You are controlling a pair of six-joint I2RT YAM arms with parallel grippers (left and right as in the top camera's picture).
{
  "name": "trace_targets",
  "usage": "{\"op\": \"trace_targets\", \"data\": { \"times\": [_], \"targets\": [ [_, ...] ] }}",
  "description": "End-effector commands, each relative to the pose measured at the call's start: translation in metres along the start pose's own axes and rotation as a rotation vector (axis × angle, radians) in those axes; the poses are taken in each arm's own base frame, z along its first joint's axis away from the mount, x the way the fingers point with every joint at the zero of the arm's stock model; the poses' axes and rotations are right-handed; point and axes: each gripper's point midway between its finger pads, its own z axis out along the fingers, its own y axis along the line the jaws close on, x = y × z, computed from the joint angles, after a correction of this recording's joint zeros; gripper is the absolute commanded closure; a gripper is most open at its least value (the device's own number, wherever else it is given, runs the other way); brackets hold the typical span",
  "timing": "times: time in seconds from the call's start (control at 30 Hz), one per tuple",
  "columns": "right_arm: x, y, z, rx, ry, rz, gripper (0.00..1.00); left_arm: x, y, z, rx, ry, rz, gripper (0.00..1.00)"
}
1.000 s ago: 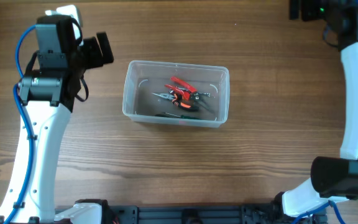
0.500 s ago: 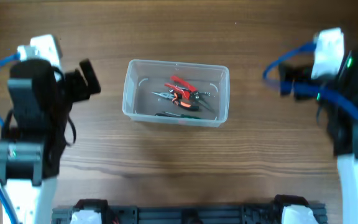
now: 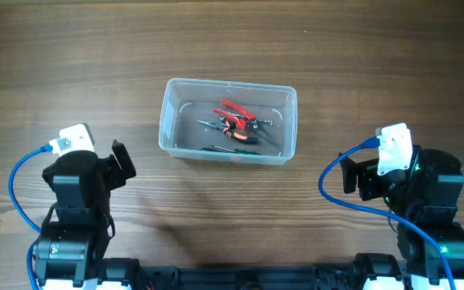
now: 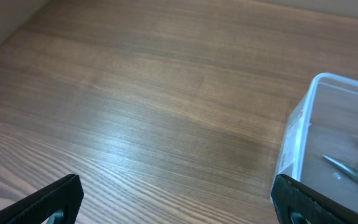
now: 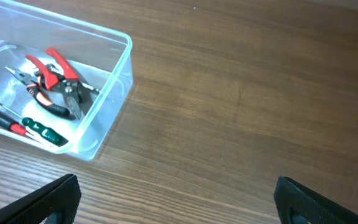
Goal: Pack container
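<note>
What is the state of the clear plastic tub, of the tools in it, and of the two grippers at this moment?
clear rectangular plastic container: upright, no lid on it, tools inside.
red-handled pliers: lying inside the container.
green-handled screwdriver: lying inside the container, near its front wall.
left gripper: open, empty, away from the container.
right gripper: open, empty, away from the container.

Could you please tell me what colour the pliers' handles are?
Red handles on the metal pliers; best in right wrist view.
</note>
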Motion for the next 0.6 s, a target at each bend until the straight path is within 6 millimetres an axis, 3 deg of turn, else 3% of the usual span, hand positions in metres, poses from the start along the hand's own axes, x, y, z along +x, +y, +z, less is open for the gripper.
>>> {"op": "trace_targets", "data": {
  "times": [0.0,0.33,0.4,0.57],
  "targets": [
    [0.000,0.003,0.003,-0.019,0.008,-0.007,0.00,0.002,0.003,0.002,-0.022,0.007,-0.002,0.00],
    [0.009,0.003,0.017,-0.035,0.074,0.006,0.00,0.002,0.003,0.002,-0.022,0.007,-0.002,0.00],
    [0.005,0.003,0.010,-0.027,0.040,0.000,0.01,0.002,0.003,0.002,-0.022,0.007,-0.002,0.00],
    [-0.016,0.009,-0.038,0.012,-0.169,-0.043,0.00,0.003,0.003,0.002,-0.022,0.007,-0.002,0.00]
  ]
}}
